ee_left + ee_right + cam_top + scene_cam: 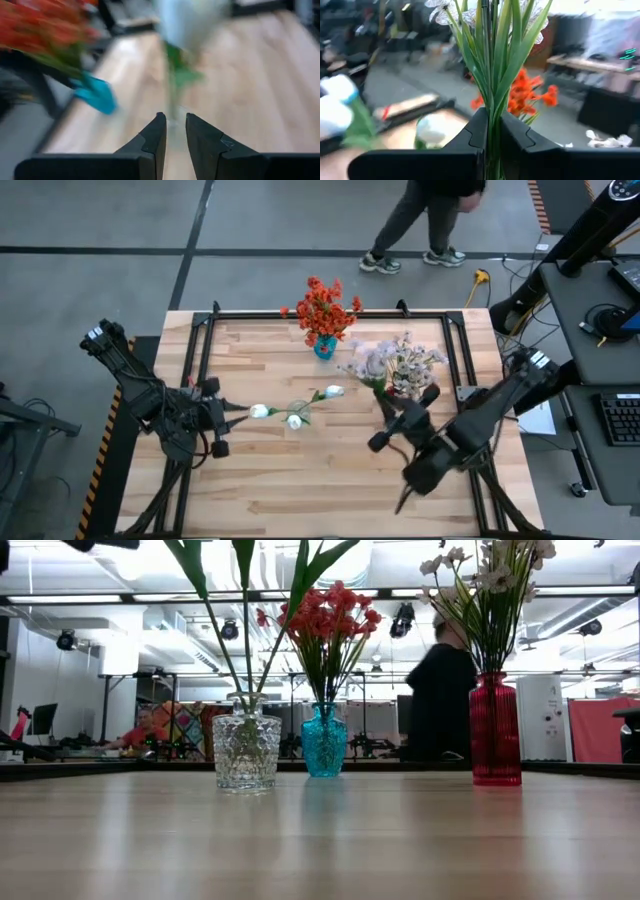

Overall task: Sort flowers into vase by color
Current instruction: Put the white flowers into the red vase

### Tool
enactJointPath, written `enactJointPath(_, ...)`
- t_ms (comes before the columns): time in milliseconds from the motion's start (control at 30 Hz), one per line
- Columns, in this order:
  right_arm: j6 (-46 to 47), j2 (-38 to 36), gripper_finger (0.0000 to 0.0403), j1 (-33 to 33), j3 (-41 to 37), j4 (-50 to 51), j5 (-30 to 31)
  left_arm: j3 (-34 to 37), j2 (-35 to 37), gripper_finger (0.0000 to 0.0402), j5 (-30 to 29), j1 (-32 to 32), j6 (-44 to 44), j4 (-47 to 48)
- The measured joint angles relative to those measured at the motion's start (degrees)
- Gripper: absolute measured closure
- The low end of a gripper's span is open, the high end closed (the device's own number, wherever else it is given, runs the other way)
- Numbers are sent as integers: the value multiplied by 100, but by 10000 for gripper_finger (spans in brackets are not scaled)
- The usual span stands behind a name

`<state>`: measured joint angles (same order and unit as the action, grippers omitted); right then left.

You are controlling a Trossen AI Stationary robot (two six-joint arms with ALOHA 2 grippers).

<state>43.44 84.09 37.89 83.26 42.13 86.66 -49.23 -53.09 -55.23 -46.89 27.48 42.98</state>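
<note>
Orange-red flowers (322, 305) stand in a teal vase (324, 740) at the far middle. Three white-budded flowers (294, 420) splay over a clear glass vase (246, 750), green stems in its mouth. My left gripper (238, 412) is slightly open and empty, just left of the buds. Pale pink-white blossoms (395, 360) spread over a red vase (495, 730) at the right. My right gripper (392, 412) is shut on a pink-white bunch (492, 60), on the near side of those blossoms. Both grippers are above the low view's frame. My left gripper holds nothing; a thin green stem (172, 102) of a white flower is beyond its two fingertips, below the blurred bud (190, 22). The fingers come from the table's left, slanting a little down. Where the stem's lower end rests does not show. My right gripper pinches several green stems and leaves of the pink-white bunch (494, 107) between its two fingers, well below the blossoms. The fingers lie level and across the stems, which stand upright. The gripper hides the stems' lower ends, and whether they reach the red vase I cannot tell.
A black metal frame (330, 314) borders the wooden table's far and side edges. The near half of the table (320, 840) is bare wood. A person (420, 220) walks on the floor beyond the far edge. A desk with a keyboard (620, 420) stands to the right.
</note>
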Motion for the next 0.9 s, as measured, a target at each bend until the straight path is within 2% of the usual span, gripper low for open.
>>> enactJointPath(133,-571,-540,381,-18,1,-115,-1169,-118,-57,343,1371,-4,-20,-206)
enactJointPath(200,-968,-665,381,-16,4,-161,-1584,-258,-90,343,1726,-4,-167,-614)
enactJointPath(300,-1451,-706,381,137,2,-273,-1797,-468,-201,343,1929,-7,-957,-1415)
enactJointPath(400,-1789,-668,381,383,-4,-469,-1594,-796,-386,343,2233,-7,-1641,-1969)
enactJointPath(467,-2012,-606,381,553,-7,-579,-1462,-1083,-549,343,2288,-8,-2023,-2152)
enactJointPath(567,-2495,-524,381,680,-15,-1069,-1617,-1439,-872,343,2182,35,-2696,-2509)
enactJointPath(667,-3380,-510,381,701,-15,-2084,-1850,-1711,-1322,343,1894,158,-3278,-2957)
enactJointPath(800,-4820,-489,381,698,-15,-3556,-2497,-2073,-2001,343,1721,361,-3744,-3450)
enactJointPath(900,-5722,-491,381,698,-15,-4328,-2715,-2393,-2488,343,1716,592,-4171,-3919)
